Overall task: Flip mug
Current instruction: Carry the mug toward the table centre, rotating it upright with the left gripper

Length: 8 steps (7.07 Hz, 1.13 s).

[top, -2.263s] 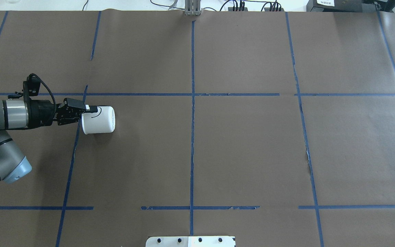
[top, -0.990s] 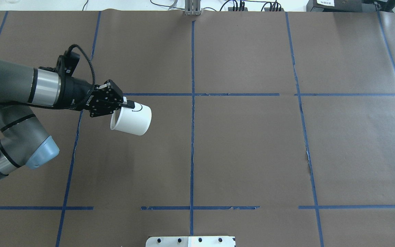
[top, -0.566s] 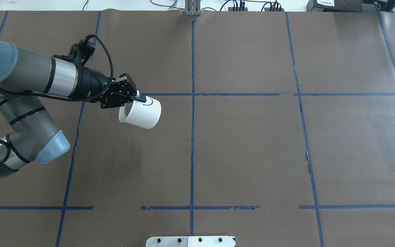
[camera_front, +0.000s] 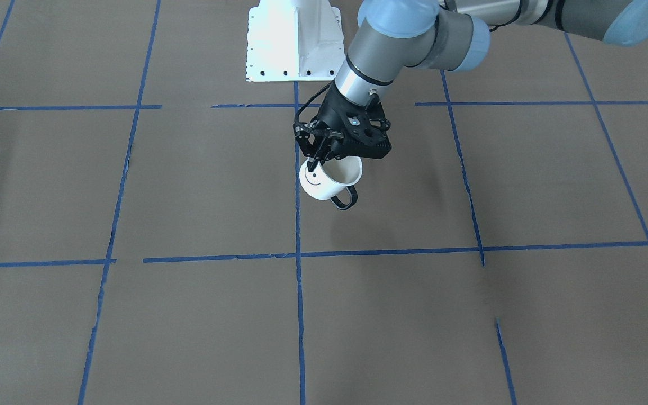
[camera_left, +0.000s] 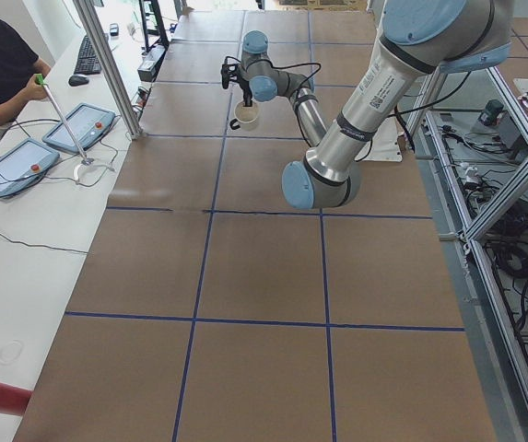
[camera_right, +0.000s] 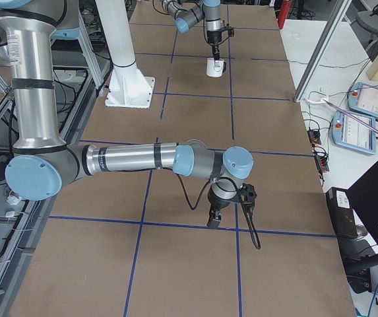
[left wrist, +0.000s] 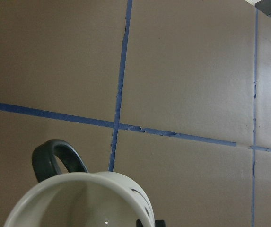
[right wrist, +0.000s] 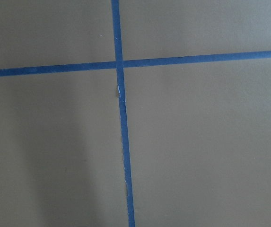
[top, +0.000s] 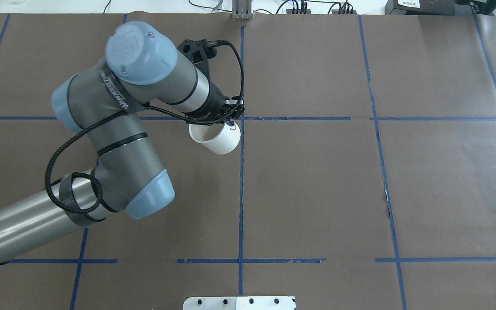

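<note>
left claw (camera_front: 316,162): clamped tight on the mug (camera_front: 328,181), pinching it at the rim
mug: held clear of the tabletop (camera_front: 189,185), mouth up but tipped, handle on the side away from the robot
done so far: I'd say your flip is basically there
left to do: you level it, lower it, let go
right claw (camera_right: 214,220): parked well apart, can't tell if it's open or closed
</note>
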Each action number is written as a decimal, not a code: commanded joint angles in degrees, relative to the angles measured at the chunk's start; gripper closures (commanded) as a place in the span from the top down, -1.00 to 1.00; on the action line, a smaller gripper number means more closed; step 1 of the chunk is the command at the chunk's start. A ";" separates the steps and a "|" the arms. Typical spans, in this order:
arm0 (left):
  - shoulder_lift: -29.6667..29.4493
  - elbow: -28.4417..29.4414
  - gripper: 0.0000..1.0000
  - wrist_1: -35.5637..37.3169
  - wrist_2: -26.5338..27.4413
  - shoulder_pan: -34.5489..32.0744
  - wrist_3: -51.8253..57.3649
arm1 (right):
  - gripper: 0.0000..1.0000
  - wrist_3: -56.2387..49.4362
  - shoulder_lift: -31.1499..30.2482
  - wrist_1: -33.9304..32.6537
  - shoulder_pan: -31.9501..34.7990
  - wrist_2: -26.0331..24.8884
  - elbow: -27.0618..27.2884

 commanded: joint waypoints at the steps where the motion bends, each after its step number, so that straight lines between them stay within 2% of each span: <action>1: -11.57 10.22 -1.00 11.85 7.98 4.51 4.44 | 1.00 0.00 0.00 0.00 0.00 0.00 0.00; 2: -13.12 12.64 -1.00 12.95 9.50 5.57 4.55 | 1.00 0.00 0.00 0.00 0.00 0.00 0.00; 4: -13.66 13.80 -1.00 17.33 13.36 8.03 8.22 | 1.00 0.00 0.00 0.00 0.00 0.00 0.00; 8: -12.43 14.42 -1.00 16.92 13.90 10.85 8.51 | 1.00 0.00 0.00 0.00 0.00 0.00 0.00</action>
